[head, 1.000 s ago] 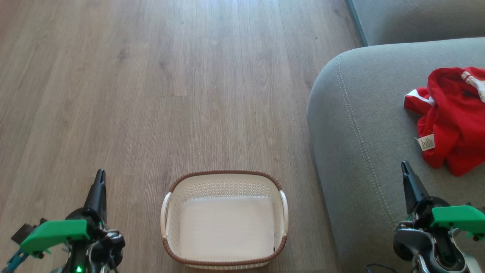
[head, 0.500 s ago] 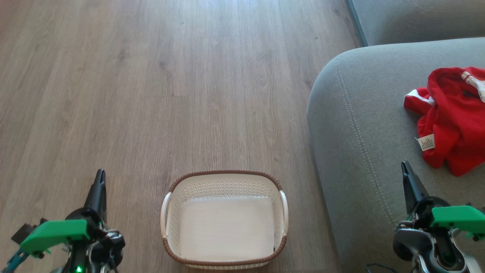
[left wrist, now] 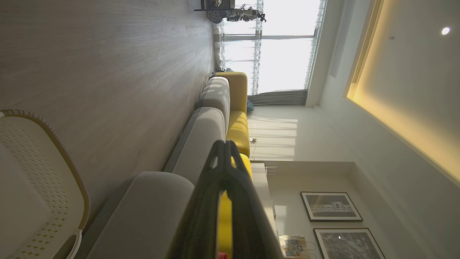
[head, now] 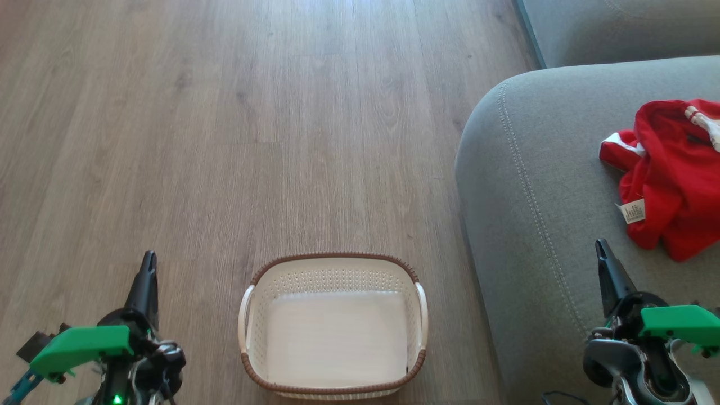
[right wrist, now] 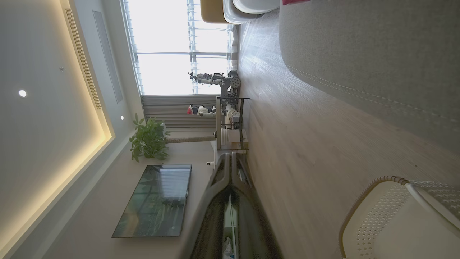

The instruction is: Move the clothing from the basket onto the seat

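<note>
The cream basket (head: 335, 264) with its brown rim stands on the wooden floor at bottom centre, nothing inside it. Red clothing (head: 672, 180) with white trim and a small label lies bunched on the grey seat (head: 540, 185) at the right. My left gripper (head: 148, 260) hovers over the floor left of the basket, shut and holding nothing. My right gripper (head: 602, 247) is over the seat's front, just below the clothing, also shut with nothing in it. The basket's corner (left wrist: 39, 172) appears in the left wrist view, and its rim (right wrist: 373, 183) in the right wrist view.
Wooden floor (head: 253, 129) stretches ahead and to the left. Another grey cushion (head: 613, 28) lies at top right. The right wrist view shows a metal shelf (right wrist: 230, 122), a potted plant (right wrist: 149, 140) and a television (right wrist: 158, 201) far across the room.
</note>
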Controlling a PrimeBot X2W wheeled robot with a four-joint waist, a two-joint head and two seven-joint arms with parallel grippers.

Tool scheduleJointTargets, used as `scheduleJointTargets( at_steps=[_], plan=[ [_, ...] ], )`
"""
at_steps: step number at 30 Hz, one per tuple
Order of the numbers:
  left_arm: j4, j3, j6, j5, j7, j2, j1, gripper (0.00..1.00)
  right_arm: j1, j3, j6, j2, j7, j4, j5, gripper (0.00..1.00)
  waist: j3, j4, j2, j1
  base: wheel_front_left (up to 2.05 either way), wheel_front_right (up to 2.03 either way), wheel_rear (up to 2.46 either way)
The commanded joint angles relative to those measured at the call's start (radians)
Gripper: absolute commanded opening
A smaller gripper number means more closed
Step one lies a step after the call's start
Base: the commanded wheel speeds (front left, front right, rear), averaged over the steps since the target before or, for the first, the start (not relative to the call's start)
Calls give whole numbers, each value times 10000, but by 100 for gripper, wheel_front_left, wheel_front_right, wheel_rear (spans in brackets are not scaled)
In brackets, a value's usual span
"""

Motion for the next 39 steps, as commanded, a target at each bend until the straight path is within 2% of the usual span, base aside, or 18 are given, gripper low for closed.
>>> scheduleJointTargets(
  at_steps=[1,39],
  plan=[
    [-269,357,-65,28,67,46,-505,0,-501,162,83,10,113,-322,-71,0,0,0,0,0,0,0,0],
    [-269,374,-65,42,81,34,-507,0,-504,138,83,25,131,-321,-90,0,0,0,0,0,0,0,0]
  ],
)
